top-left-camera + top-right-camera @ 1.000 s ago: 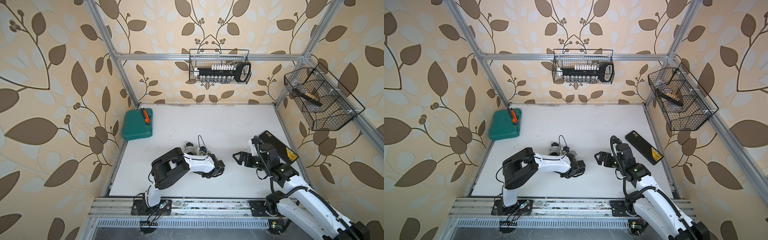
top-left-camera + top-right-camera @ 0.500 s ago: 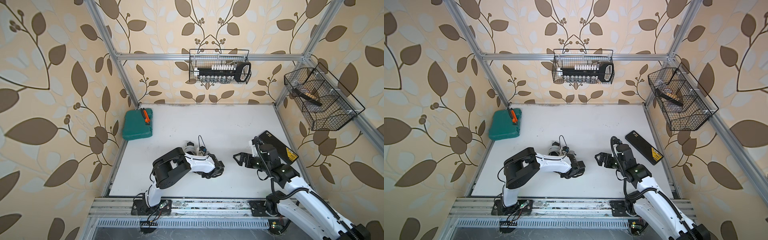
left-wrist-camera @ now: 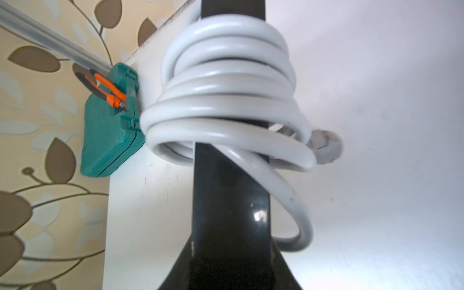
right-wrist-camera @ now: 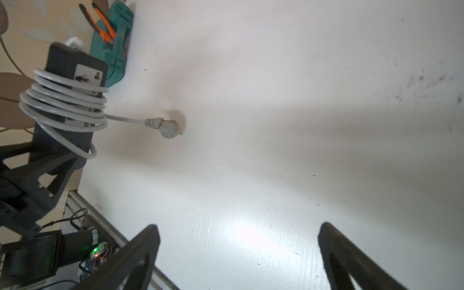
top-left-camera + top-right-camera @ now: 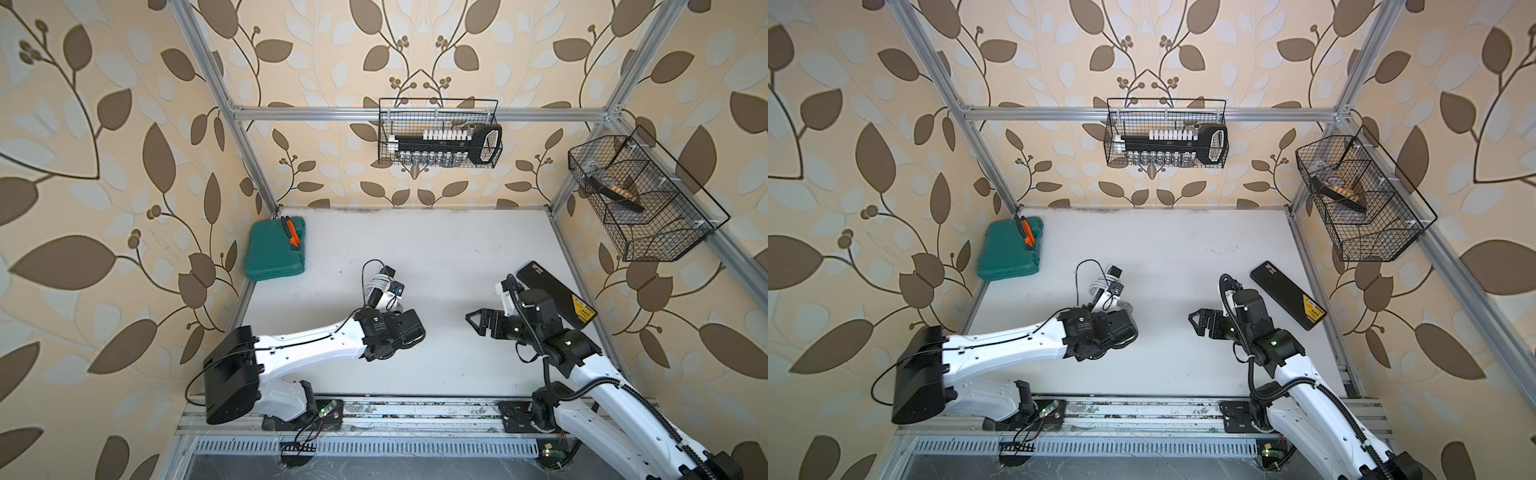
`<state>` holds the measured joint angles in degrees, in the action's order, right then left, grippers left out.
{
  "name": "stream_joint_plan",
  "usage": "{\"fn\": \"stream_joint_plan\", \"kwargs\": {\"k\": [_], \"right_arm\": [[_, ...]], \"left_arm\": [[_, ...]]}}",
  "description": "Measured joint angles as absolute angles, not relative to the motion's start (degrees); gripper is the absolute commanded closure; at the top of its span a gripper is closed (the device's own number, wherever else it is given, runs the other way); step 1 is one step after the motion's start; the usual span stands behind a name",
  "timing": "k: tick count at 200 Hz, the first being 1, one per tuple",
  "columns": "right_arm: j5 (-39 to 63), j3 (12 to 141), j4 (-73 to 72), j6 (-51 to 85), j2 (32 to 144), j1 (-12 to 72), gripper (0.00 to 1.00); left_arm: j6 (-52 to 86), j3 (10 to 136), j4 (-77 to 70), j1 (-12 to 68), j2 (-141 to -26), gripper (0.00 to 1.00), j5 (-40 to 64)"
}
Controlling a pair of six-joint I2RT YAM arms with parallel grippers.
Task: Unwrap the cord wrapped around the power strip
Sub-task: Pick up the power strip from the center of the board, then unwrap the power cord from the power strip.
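The black power strip [image 5: 386, 282] stands tilted up from the table, its lower end clamped in my left gripper [image 5: 376, 309], which is shut on it. The grey-white cord [image 5: 375, 283] is coiled several times round the strip's middle. In the left wrist view the strip's plain black back [image 3: 231, 200] rises between my fingers, with the coils [image 3: 226, 95] above and the grey plug [image 3: 326, 148] sticking out sideways. The right wrist view shows a socket face [image 4: 88, 75], the cord [image 4: 62, 105] and its plug [image 4: 168, 128] close to the table. My right gripper [image 5: 478, 322] is open and holds nothing, off to the right of the strip.
A green case [image 5: 276, 249] with orange pliers [image 5: 291, 230] on it lies at the back left. A flat black case with a yellow label [image 5: 557, 293] lies by the right edge, behind my right arm. Wire baskets hang on the back wall [image 5: 438, 137] and the right wall [image 5: 640, 199].
My left gripper has closed on the lower end of the power strip. My left arm has risen and turned; my right arm has hardly shifted.
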<state>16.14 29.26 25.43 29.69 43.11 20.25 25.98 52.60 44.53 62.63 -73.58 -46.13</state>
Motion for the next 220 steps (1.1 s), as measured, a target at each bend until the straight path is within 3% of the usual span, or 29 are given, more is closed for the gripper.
{"fn": "stream_joint_plan", "kwargs": {"k": [37,64,163,220], "right_arm": [[19.6,30.9,22.4,28.0,41.7,22.5,0.04],[20.0,32.4,18.0,26.2,41.4,27.0,0.06],[15.0,28.2,-11.2,14.4,52.3,46.0,0.11],[16.6,28.2,-23.9,8.6,61.5,46.5,0.32]], "left_arm": [[11.2,50.0,39.1,62.5,-58.2,1.00,-39.4],[4.3,52.3,39.4,61.1,-53.3,1.00,-33.7],[-3.0,68.3,44.0,49.8,-55.1,1.00,-3.3],[-2.9,68.7,46.9,47.1,-57.5,1.00,8.6]]}}
